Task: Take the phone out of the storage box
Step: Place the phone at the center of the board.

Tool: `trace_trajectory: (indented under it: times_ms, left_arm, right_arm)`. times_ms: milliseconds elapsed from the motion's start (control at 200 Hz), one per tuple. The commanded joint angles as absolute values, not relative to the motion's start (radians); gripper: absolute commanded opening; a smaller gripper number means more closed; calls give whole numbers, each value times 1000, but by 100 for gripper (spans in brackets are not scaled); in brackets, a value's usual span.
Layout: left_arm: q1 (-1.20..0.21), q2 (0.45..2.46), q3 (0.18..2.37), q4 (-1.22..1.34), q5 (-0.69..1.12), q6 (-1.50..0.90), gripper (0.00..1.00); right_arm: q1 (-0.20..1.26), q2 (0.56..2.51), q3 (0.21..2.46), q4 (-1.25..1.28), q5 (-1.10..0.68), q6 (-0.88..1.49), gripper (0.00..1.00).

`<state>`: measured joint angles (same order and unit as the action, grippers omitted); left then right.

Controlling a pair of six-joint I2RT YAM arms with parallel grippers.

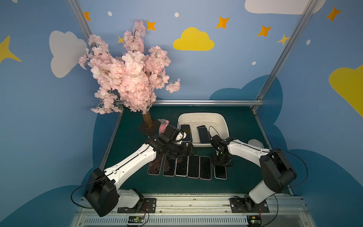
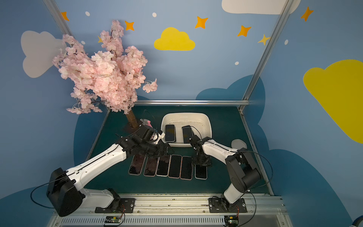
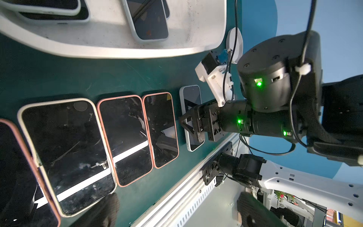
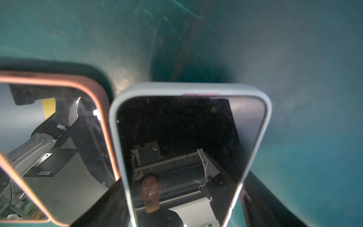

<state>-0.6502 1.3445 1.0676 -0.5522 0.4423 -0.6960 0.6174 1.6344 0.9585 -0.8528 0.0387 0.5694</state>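
Right gripper (image 1: 221,166) clamped across white-cased black-screen phone (image 1: 220,174), lower centre-right, likely to set it flat as 6th in row, outside cream plastic storage box (image 1: 202,113). Left gripper (image 1: 187,151) wide open, empty.

walls (image 1: 235,68): blue, painted clouds (image 1: 193,40), stars (image 1: 222,22) | tabletop (image 1: 241,127): dark green
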Motion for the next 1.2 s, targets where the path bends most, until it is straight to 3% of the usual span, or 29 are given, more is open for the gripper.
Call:
trace_trajectory:
  times_ms: [0,401,666,1006,1197]
  left_arm:
    - [-649,1320,1059,-598,418,-694,99]
    - [-633,1323,1060,-603,422,-686,99]
    - [-622,1356,1076,-582,435,-681,99]
    - [-600,1331,1088,-532,410,-681,99]
    - [-565,1263,1074,-512,381,-687,99]
  right_arm:
    - [626,1668,965,-814,18,581,71]
    - [644,1744,974,-805,-9,586,85]
    - [644,1680,998,-861,-17,577,98]
    - [635,1433,1200,-1085,57,484,98]
    - [604,1451,1314,-997,82,395,99]
